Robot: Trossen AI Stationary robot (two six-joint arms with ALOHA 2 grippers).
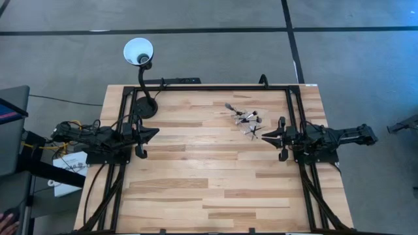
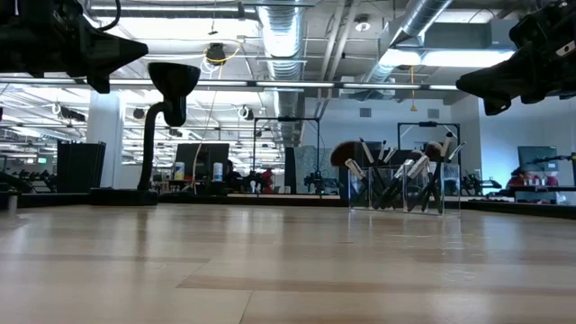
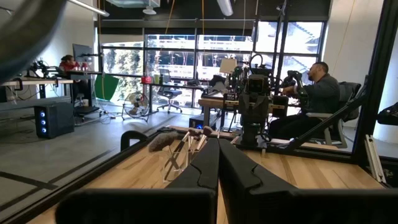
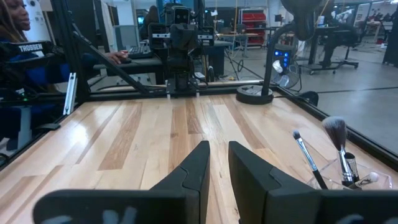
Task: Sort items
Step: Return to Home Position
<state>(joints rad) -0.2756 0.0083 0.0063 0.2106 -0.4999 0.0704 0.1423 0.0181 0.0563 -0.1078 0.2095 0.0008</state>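
From above, the brushes [image 1: 245, 117] are showing as a tiny tangle just ahead of the right claw [image 1: 266, 137], too small for counting or for telling which compartment each is standing in. The clear holder [image 4: 360, 183] beside that claw is running off the right wrist picture's edge, with only a few brush heads showing. The left claw [image 3: 218, 146] is covering the lower part of the holder far ahead of it. In the low view both arms are being cut off above. Far ahead of the right claw, the shade of the lamp [image 4: 254, 94] is being clipped too.
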